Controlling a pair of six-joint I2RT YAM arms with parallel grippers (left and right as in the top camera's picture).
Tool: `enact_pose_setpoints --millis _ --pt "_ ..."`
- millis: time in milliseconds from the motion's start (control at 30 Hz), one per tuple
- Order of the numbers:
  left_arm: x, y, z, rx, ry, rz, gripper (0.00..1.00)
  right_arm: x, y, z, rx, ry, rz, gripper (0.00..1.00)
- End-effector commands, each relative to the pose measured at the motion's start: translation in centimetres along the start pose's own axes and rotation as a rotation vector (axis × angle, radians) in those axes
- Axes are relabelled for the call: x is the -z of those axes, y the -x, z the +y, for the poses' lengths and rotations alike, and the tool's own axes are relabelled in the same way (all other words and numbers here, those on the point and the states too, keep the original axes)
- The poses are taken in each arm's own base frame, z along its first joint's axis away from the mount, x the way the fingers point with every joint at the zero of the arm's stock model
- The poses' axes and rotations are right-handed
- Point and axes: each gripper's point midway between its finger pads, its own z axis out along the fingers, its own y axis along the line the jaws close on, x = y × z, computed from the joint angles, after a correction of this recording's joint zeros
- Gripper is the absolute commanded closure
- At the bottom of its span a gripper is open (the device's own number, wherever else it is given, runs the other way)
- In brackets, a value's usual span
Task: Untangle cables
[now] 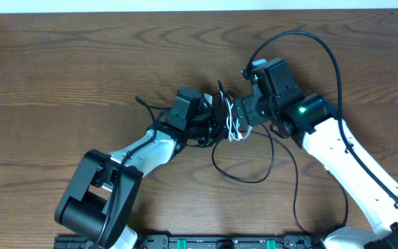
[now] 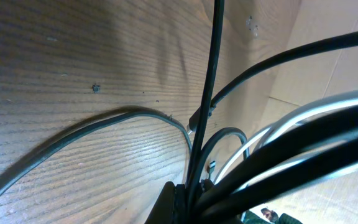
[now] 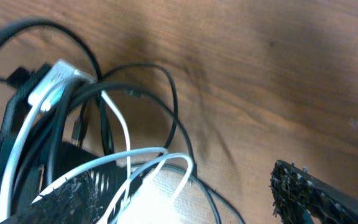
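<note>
Left hand (image 1: 209, 126): clenched on cables (image 1: 228, 130) at middle of bench (image 1: 81, 69). Tangle bunched between both hands, one black loop trailing toward near edge. Right hand (image 3: 191, 186): released, fingers spread wide, white cable (image 3: 126, 134) crossing one finger.

The cables (image 1: 232, 130) are held up off the table (image 1: 81, 62) by the left gripper, bunching between the left gripper (image 1: 211, 124) and the right gripper (image 1: 239, 112), which are facing each other. Part of them is looping out to the right gripper's left.
</note>
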Motion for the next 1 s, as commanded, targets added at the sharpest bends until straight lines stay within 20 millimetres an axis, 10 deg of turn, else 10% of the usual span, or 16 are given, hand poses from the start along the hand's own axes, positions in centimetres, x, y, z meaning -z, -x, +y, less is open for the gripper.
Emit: enact_pose_setpoints --millis 0,433,533,600,900,967 --pt "-0.2 -0.6 0.4 0.012 -0.003 0.037 0.91 -1.8 0.2 -0.3 0.012 -0.031 0.004 0.15" --pt "0.9 -5.2 -2.4 -0.216 -0.18 0.301 0.92 -4.6 1.1 0.1 0.054 -0.015 -0.02 0.36" --pt "0.9 -5.1 -2.4 -0.215 -0.178 0.299 0.91 -4.5 1.3 -0.1 0.054 -0.023 -0.028 0.66" --pt "0.7 -4.7 -2.2 -0.214 -0.165 0.272 0.92 -4.4 1.3 0.0 0.046 -0.018 -0.028 0.69" --pt "0.0 -2.1 -1.2 -0.208 -0.09 0.124 0.92 0.6 1.9 -0.2 0.036 -0.009 -0.081 0.57" --pt "0.0 -1.5 -1.0 -0.203 -0.075 0.093 0.92 2.1 1.8 -0.2 0.033 -0.007 -0.093 0.67"
